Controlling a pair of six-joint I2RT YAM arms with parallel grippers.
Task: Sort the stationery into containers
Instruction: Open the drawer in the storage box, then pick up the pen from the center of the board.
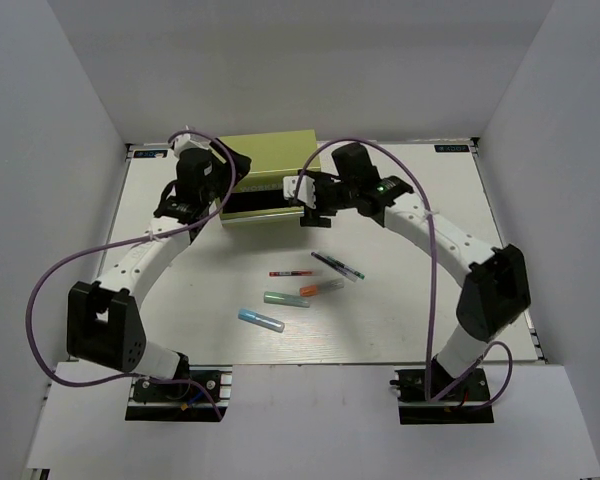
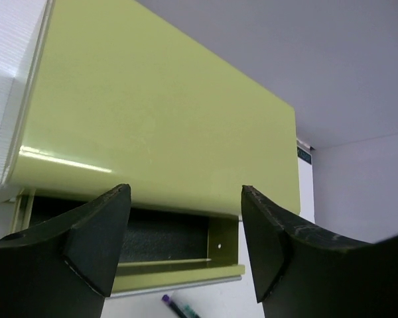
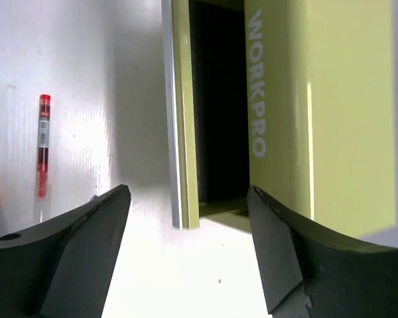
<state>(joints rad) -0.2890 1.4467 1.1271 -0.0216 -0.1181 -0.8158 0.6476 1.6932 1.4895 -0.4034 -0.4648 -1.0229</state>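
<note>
The white table (image 1: 400,300) carries everything. At its far side, in the middle, stands the olive-green chest (image 1: 270,160). It is by far the biggest object here. One drawer (image 2: 166,238) at its front is pulled out, and in my wrist views the inside of it looks dark. The front face beside the drawer opening has the word WORKPRO in pale letters.

My two arms bend in from both sides toward the chest. My left gripper (image 2: 186,192) is at the left end of the chest, a little above it. Its jaws stand wide apart and they grasp nothing. My right gripper (image 3: 187,189) is close to the front of the chest, at the right end of the pulled-out drawer. Its jaws are also spread and have nothing between them.

All six pieces of stationery lie on the table, nearer to my bases than the chest and apart from it. The thin dark and green pens lie to the right and the thin red pen (image 1: 292,273) just to their left. The orange marker (image 1: 320,288) is just below these three. The green marker (image 1: 285,299) is to the left of the orange one, and the blue marker (image 1: 260,320) is the nearest to me.
</note>
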